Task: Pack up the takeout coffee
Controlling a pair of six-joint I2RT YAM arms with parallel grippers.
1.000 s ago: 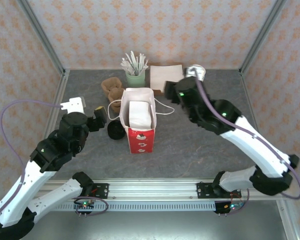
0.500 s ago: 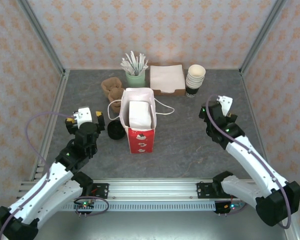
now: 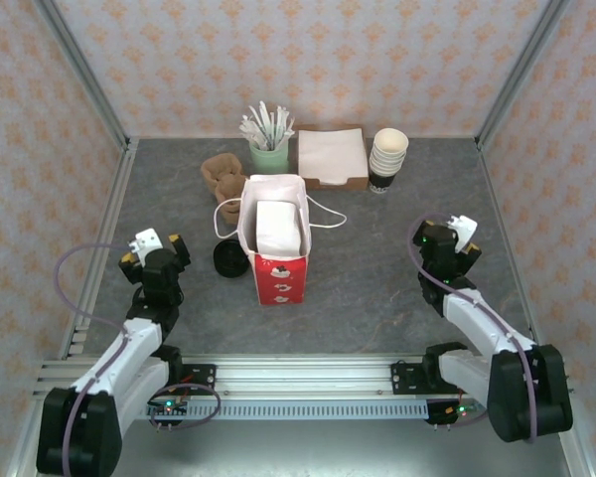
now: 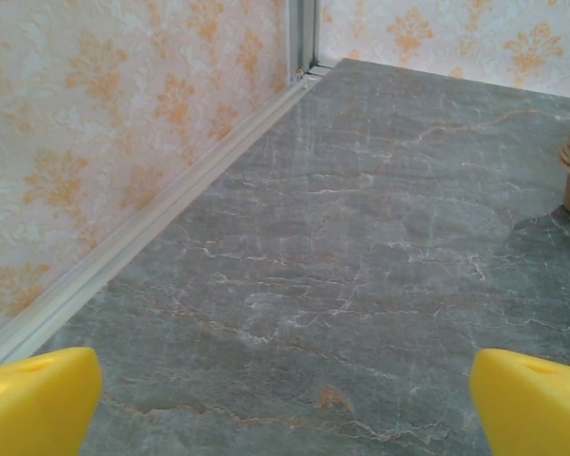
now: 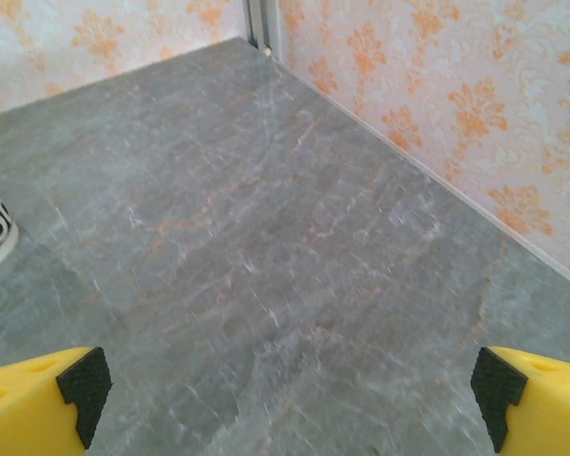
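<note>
The left gripper [image 3: 154, 248] and right gripper [image 3: 449, 238] gape empty, the left closer to the upright takeout coffee [image 3: 229, 260], which stands to its right beside the bag [image 3: 278, 280] at the table's [image 3: 377, 288] middle.

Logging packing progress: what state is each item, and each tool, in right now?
Red-and-white paper bag: upright, mouth open, something white inside.
Small dark paper cup with round black lid: lidded, upright on the table, outside the bag.
Stack of cream-rimmed paper cups: upright, lidless.
Left tool: open, empty.
Right tool: open, empty.
</note>
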